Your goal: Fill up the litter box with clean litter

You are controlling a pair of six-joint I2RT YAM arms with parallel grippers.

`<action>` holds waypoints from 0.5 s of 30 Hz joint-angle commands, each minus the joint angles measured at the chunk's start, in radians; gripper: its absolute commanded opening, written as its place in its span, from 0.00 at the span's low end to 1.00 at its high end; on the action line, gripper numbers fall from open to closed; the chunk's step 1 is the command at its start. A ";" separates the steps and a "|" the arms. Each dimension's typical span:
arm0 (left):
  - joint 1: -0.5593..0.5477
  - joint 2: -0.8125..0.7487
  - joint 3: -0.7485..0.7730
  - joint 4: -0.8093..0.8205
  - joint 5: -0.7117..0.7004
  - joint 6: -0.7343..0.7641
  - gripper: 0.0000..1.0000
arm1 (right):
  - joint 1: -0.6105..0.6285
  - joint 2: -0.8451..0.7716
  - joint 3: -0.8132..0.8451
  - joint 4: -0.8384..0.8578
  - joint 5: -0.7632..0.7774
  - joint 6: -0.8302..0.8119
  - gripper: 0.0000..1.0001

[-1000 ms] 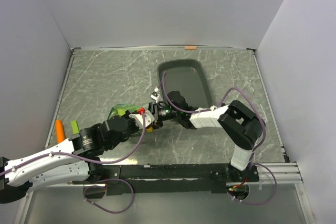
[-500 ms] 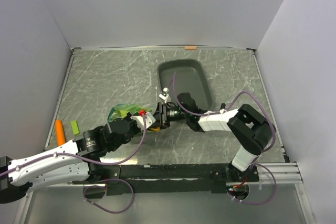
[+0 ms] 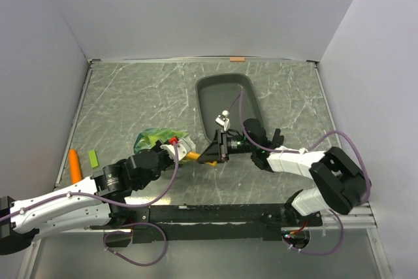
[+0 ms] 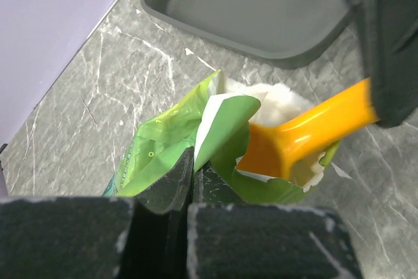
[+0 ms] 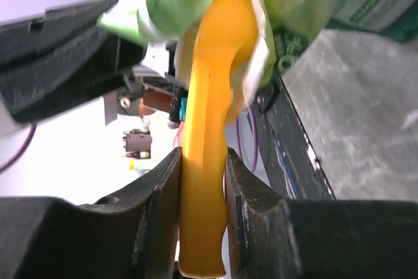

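Observation:
The litter box (image 3: 228, 99) is a dark grey tray at the back centre, and its floor (image 4: 255, 4) looks bare. My left gripper (image 4: 191, 174) is shut on the rim of the green bag (image 4: 170, 148), holding its mouth up in front of the tray. My right gripper (image 5: 204, 181) is shut on the handle of the orange scoop (image 5: 209, 161), whose head (image 4: 281, 145) sits in the bag's mouth. Pale whitish material (image 4: 268, 96) shows there; I cannot tell whether it is clean litter or lining. From above, the right gripper (image 3: 212, 151) is just right of the bag (image 3: 153, 138).
An orange object (image 3: 74, 163) and a small green piece (image 3: 93, 158) lie near the left wall. A strip of orange tape (image 3: 236, 59) marks the back edge. Grey walls enclose the marbled table on three sides.
The right arm has swung out to the right and stretched lower, carrying its gripper and the scoop handle rightward. The left arm and the bag have barely shifted.

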 commanded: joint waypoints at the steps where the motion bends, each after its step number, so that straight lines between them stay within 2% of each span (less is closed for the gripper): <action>1: -0.011 -0.034 -0.022 0.080 0.001 -0.030 0.01 | -0.031 -0.100 -0.031 -0.053 -0.050 -0.074 0.00; 15: -0.010 -0.088 -0.056 0.101 -0.036 -0.029 0.01 | -0.094 -0.294 -0.126 -0.197 -0.026 -0.100 0.00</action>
